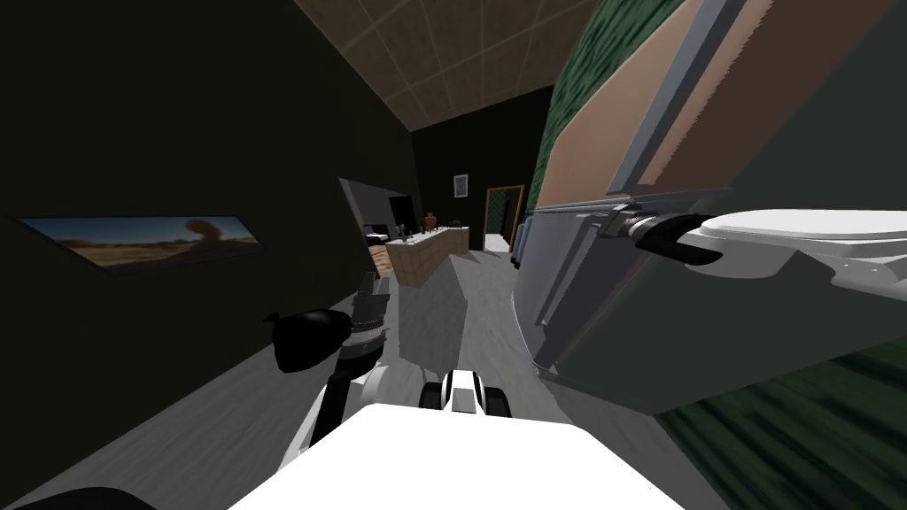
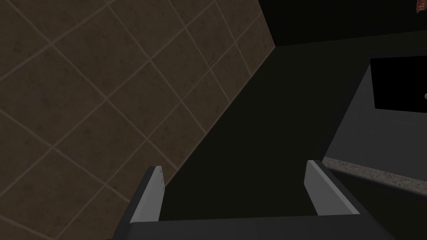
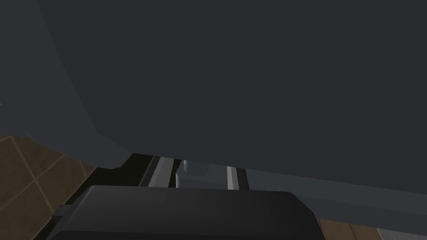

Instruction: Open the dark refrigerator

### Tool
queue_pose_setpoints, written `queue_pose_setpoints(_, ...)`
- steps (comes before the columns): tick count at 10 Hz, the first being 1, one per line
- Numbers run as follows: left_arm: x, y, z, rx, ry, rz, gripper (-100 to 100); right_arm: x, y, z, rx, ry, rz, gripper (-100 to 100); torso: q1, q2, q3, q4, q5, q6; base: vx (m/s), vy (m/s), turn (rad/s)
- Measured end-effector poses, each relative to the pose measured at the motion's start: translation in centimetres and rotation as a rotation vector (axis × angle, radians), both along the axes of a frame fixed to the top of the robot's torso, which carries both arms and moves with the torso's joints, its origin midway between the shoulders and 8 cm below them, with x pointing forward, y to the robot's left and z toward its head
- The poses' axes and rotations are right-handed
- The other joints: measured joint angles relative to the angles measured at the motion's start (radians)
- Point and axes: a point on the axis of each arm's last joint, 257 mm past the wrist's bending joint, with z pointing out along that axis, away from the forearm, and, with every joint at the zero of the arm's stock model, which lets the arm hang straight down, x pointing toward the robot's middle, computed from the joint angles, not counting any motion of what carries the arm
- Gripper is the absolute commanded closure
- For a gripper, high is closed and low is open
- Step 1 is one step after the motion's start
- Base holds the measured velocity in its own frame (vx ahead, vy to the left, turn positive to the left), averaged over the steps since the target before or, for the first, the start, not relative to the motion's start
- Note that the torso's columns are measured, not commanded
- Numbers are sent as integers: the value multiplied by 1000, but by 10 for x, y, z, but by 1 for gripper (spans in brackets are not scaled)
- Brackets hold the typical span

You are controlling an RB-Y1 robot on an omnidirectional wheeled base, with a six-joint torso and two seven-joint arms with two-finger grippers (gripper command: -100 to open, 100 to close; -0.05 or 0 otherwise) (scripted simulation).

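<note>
The dark grey refrigerator (image 1: 567, 292) rises close on my right, with a long light grey handle bar (image 1: 660, 97) up its front. My right arm reaches across to it, and the right gripper (image 1: 617, 221) sits at the lower end of that bar. In the right wrist view the fridge's flat dark face (image 3: 250, 83) is very near. The short fingers (image 3: 232, 178) of the right gripper (image 3: 196, 170) stand close together with a light grey handle piece (image 3: 194, 173) between them. My left gripper (image 2: 237, 183) is open and holds nothing, raised beside my chest (image 1: 368, 305).
A light counter (image 1: 430, 252) with a brown vase (image 1: 430, 220) stands ahead down the grey floor. A doorway (image 1: 505, 212) lies beyond it. On the left is a dark wall with a landscape picture (image 1: 142, 239).
</note>
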Motion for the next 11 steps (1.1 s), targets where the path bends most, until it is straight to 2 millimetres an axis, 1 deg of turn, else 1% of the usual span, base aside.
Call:
queue_pose_setpoints(2, 0, 0, 0, 0, 0, 0, 0, -3, -15, -5, 5, 6, -33, 100, -7, -3, -3, 0, -2, 0, 127, 245, -8)
queue_pose_setpoints(3, 0, 0, 0, 0, 0, 0, 0, -5, -26, -4, 7, 8, -57, 100, -6, -4, -4, 0, -1, -1, 102, 198, 2)
queue_pose_setpoints(4, 0, 0, 0, 0, 0, 0, 0, -9, -34, -5, 4, 8, -75, 100, -7, -3, -3, 0, -1, -1, 150, 250, 21)
queue_pose_setpoints(5, 0, 0, 0, 0, 0, 0, 0, -14, -43, -3, 5, 12, -97, 100, -4, -6, -5, 0, 0, 0, 195, 280, -6)
queue_pose_setpoints(6, 0, 0, 0, 0, 0, 0, 0, -19, -59, -6, 7, 14, -131, 100, -4, -9, -8, -1, 1, -2, 148, 252, -24)
queue_pose_setpoints(7, 0, 0, 0, 0, 0, 0, 0, -21, -66, -6, 6, 12, -152, 100, -4, -8, -7, -1, 1, -4, 123, 276, 48)
queue_pose_setpoints(8, 0, 0, 0, 0, 0, 0, 0, -30, -75, -3, -4, 7, -182, 100, -2, -4, -4, -1, -1, -1, 90, 244, 12)
queue_pose_setpoints(9, 0, 0, 0, 0, 0, 0, 0, -32, -83, -1, 5, -1, -198, 100, -5, 0, 0, 0, -2, 0, 49, 132, 5)
queue_pose_setpoints(10, 0, 0, 0, 0, 0, 0, 0, -31, -86, -2, 10, 0, -201, 100, -12, 4, 2, 3, -2, 1, 101, 170, 30)
queue_pose_setpoints(11, 0, 0, 0, 0, 0, 0, 0, -36, -96, -2, 6, 2, -221, 100, -9, 1, 1, 2, -3, 3, 155, 256, 6)
